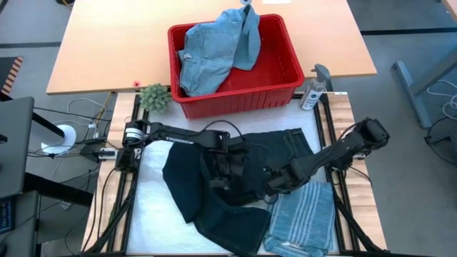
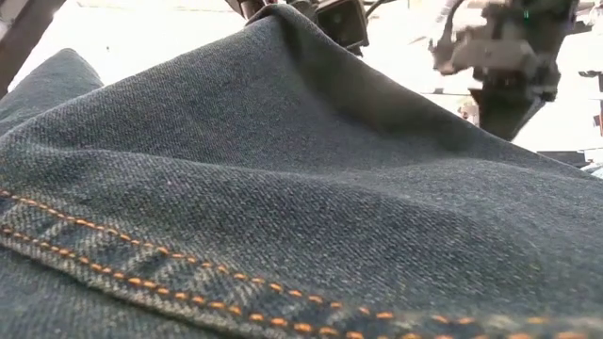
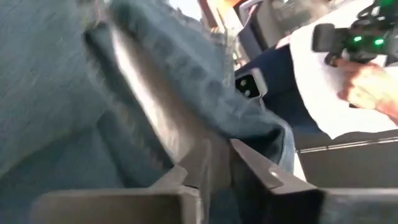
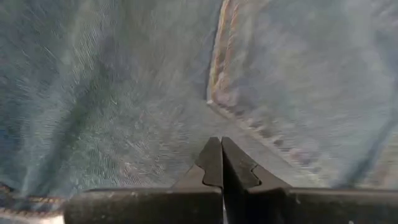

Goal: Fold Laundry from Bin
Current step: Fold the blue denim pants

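The long dark navy trousers [image 1: 189,196] lie spread on the white cover of the table's middle. My left gripper [image 1: 227,170] is over them, shut on a raised fold. My right gripper [image 1: 273,184] [image 4: 222,146] is shut just to its right, pointing steeply down at the denim with nothing between its fingers. In the low view the trousers [image 2: 283,188] fill the picture and rise to a peak under the left gripper [image 2: 339,21]. The red bin [image 1: 235,106] stands at the far edge, with light blue denim pieces [image 1: 214,50] in it. A folded striped towel [image 1: 303,214] lies at the near right. My left gripper pinches a fold of the trousers' denim [image 3: 249,121] between its two fingers, slanting down from the table's left. The fold is drawn up into a peak [image 2: 283,11], and the rest of the trousers lies on the table. My right gripper is close over the denim beside a stitched seam [image 4: 217,93]; I cannot tell whether it touches.
A spray bottle [image 1: 314,89] stands right of the bin and a small green plant [image 1: 154,96] left of it. Bare white cover [image 1: 150,207] shows left of the trousers. Cables and a black frame run along the table's sides.
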